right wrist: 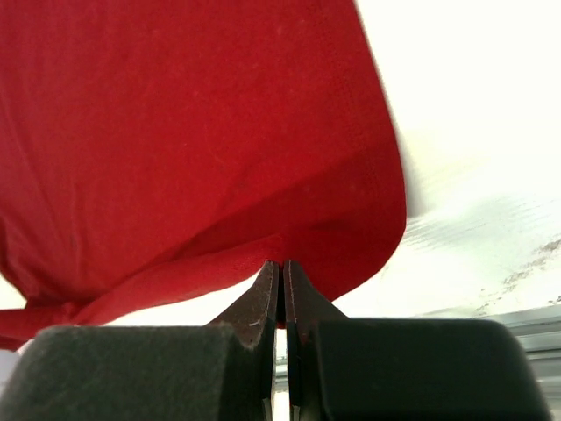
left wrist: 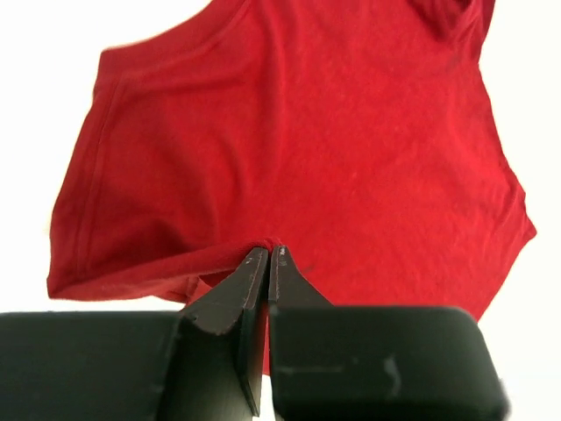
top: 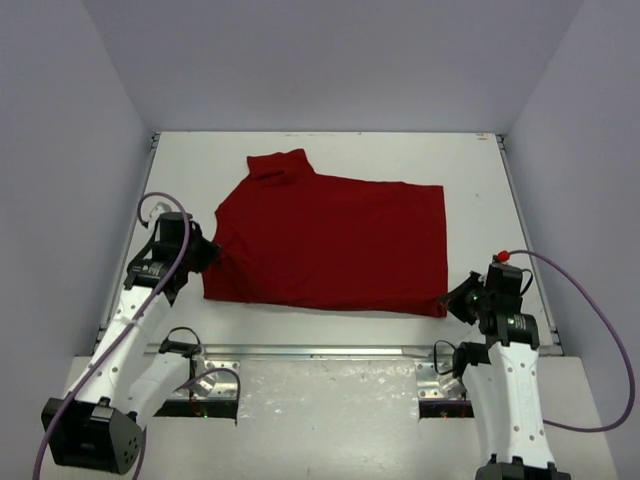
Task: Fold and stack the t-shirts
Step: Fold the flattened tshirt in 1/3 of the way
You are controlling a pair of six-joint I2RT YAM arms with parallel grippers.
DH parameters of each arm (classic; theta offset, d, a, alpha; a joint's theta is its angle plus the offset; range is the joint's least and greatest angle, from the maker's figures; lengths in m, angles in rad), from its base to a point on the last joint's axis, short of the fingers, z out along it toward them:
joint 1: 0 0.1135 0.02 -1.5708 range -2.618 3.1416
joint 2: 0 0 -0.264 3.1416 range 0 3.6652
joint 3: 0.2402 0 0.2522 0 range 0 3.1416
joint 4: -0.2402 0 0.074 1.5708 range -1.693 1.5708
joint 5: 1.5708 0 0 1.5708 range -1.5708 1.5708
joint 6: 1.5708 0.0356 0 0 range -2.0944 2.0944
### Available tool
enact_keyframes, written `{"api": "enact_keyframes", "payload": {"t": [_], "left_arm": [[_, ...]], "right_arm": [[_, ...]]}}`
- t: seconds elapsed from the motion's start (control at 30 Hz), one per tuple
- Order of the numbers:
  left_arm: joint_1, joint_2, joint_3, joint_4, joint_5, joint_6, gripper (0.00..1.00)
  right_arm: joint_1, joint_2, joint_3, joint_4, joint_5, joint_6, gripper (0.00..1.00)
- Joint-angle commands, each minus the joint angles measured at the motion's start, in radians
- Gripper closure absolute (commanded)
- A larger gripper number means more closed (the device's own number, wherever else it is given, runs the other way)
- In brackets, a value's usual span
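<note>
The t-shirt [left wrist: 298, 149] runs past both wrist views' edges.

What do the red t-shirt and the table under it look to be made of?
The dark red t-shirt looks like soft, matte knit cloth, perhaps cotton jersey. It wrinkles and drapes, and the wrist views show stitched hems. The table looks like a hard, smooth white board, possibly laminate or painted. It lies flat with no grain showing, and the exact material cannot be told.
</note>
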Motion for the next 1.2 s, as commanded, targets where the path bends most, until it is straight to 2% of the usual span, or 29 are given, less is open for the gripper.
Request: {"api": "enact_keyframes", "payload": {"t": [0.0, 0.23, 0.33, 0.5, 0.67, 1.0, 1.17], "left_arm": [[0.006, 0.091, 0.103, 0.131, -0.035, 0.052, 1.0], [0.006, 0.256, 0.184, 0.22, -0.012, 0.095, 1.0], [0.008, 0.334, 0.213, 0.237, -0.02, 0.109, 1.0], [0.006, 0.392, 0.228, 0.277, -0.008, 0.116, 1.0], [0.008, 0.458, 0.273, 0.304, -0.008, 0.153, 1.0], [0.008, 0.605, 0.385, 0.329, 0.012, 0.205, 1.0], [0.008, 0.653, 0.409, 0.315, -0.029, 0.185, 1.0]], "right_arm": [[-0.003, 0.054, 0.024, 0.079, 0.05, -0.011, 0.99], [-0.003, 0.112, 0.011, 0.184, 0.059, -0.088, 0.98], [-0.003, 0.184, 0.019, 0.239, 0.061, -0.134, 0.99], [-0.003, 0.324, 0.04, 0.291, 0.042, -0.203, 0.99], [-0.003, 0.345, 0.028, 0.371, 0.035, -0.233, 0.98], [-0.003, 0.548, 0.108, 0.437, 0.026, -0.287, 0.98], [-0.003, 0.629, 0.166, 0.457, 0.03, -0.29, 0.98]]}}
